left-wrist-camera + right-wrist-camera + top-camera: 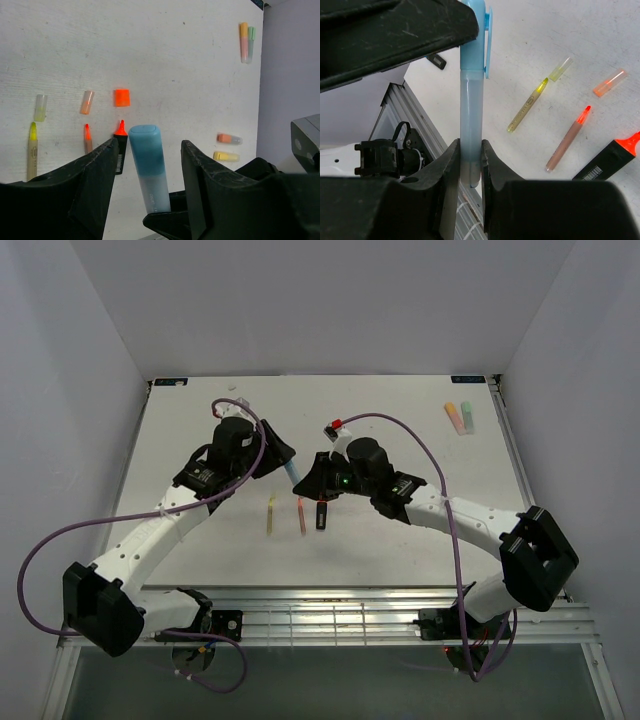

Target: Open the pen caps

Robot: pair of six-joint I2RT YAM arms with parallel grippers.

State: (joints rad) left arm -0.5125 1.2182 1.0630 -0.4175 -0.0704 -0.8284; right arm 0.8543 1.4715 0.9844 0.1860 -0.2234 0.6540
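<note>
My right gripper (470, 146) is shut on the pale body of a blue highlighter (471, 115) and holds it above the table. Its blue cap (145, 147) is still on the pen and stands between the fingers of my left gripper (150, 146). That gripper is open, with a gap on each side of the cap. In the top view the two grippers, left (280, 456) and right (309, 483), meet at mid-table with the pen (290, 471) between them. The cap's clip (487, 42) shows in the right wrist view, under the left gripper's finger (395, 30).
On the table lie an uncapped yellow pen (32, 150) with its cap (40, 107), an uncapped thin orange pen (87, 139) with its cap (87, 102), and a black orange-tipped highlighter (120, 147) with its orange cap (121, 97). Capped pens lie far right (245, 42) and nearer (227, 147).
</note>
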